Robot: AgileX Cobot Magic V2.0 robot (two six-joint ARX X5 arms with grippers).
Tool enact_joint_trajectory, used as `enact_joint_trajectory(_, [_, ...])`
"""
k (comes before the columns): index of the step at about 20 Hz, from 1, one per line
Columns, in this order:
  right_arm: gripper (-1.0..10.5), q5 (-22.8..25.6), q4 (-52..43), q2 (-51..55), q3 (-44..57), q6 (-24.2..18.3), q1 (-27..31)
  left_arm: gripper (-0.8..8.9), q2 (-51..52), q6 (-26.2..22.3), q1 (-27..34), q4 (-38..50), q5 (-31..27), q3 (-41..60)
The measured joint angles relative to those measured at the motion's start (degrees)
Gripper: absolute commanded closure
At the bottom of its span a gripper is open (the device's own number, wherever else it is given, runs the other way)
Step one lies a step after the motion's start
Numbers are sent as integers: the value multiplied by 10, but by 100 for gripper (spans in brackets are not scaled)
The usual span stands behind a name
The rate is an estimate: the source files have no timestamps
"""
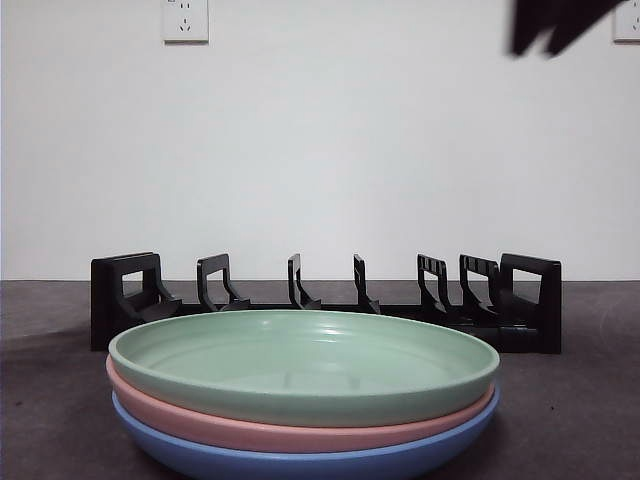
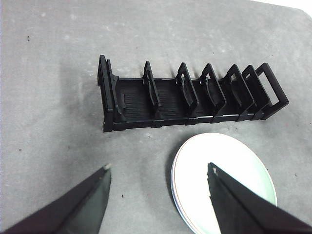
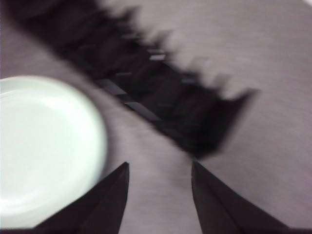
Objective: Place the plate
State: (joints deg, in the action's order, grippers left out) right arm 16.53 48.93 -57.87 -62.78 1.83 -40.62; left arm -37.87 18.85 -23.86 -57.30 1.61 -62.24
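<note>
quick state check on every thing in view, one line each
round green plate: top of the stack, flat, ungripped
pink plate: middle of the stack
blue plate: bottom, on the table
black slotted plastic dish rack: empty, behind the stack
left gripper: open, empty
right gripper: open, empty, view blurred

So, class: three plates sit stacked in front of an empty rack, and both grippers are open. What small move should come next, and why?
Probably bring the right gripper down toward the rim of the green plate. It tops the stack, over the pink plate and blue plate. The black rack holds nothing, and neither the right nor the left gripper grips anything.
</note>
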Motion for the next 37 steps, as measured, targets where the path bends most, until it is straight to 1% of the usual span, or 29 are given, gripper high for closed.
enact_joint_trajectory(1, [740,0,4,19,0,-14,42,501,0,0,0,1,0,0])
enact_joint_trajectory(3, [740,0,15,44,0,-30,105,501,0,0,0,1,0,0])
enact_joint_trajectory(4, [740,0,20,50,0,-33,127,502,0,0,0,1,0,0])
enact_joint_trajectory(5, [750,0,27,56,0,-36,144,523,0,0,0,1,0,0])
enact_joint_trajectory(6, [844,0,32,57,0,-36,151,642,0,0,0,1,0,0])
enact_joint_trajectory(7, [938,0,33,57,0,-36,152,819,0,0,0,1,0,0])
enact_joint_trajectory(9, [926,-5,35,56,0,-40,152,807,0,0,0,4,0,0])
enact_joint_trajectory(12, [926,-51,37,57,0,-40,152,806,0,0,0,12,0,0])
enact_joint_trajectory(13, [926,-55,38,57,0,-40,152,806,1,0,0,11,0,0])
enact_joint_trajectory(20, [926,-56,38,58,0,-40,152,806,3,0,0,11,0,0])
enact_joint_trajectory(21, [926,-56,38,58,0,-40,152,806,4,-12,0,12,-3,0])
enact_joint_trajectory(22, [926,-56,37,58,0,-40,152,806,12,-28,0,34,-3,10])
enact_joint_trajectory(23, [926,-56,38,58,0,-40,152,806,30,-49,6,81,-3,39])
enact_joint_trajectory(24, [926,-56,38,58,0,-40,152,806,58,-77,20,149,-3,90])
enact_joint_trajectory(25, [926,-56,38,58,0,-40,152,806,90,-106,38,224,-3,150])
enact_joint_trajectory(27, [926,-56,38,58,0,-40,152,806,159,-163,79,404,-3,298])
enact_joint_trajectory(28, [926,-56,38,58,0,-40,152,806,190,-186,99,471,-3,365])
enact_joint_trajectory(29, [926,-56,38,58,0,-40,152,806,222,-208,122,527,-2,430])
enact_joint_trajectory(30, [926,-56,38,58,0,-40,152,806,252,-222,144,563,-2,487])
enact_joint_trajectory(32, [926,-56,38,58,0,-40,152,806,303,-222,180,580,-3,565])
enact_joint_trajectory(34, [926,-56,37,58,0,-40,152,806,339,-205,201,559,-3,605])
enact_joint_trajectory(35, [926,-56,38,58,0,-40,152,806,353,-193,212,538,-3,604])
enact_joint_trajectory(37, [926,-56,37,58,0,-40,152,806,376,-173,230,528,-3,604])
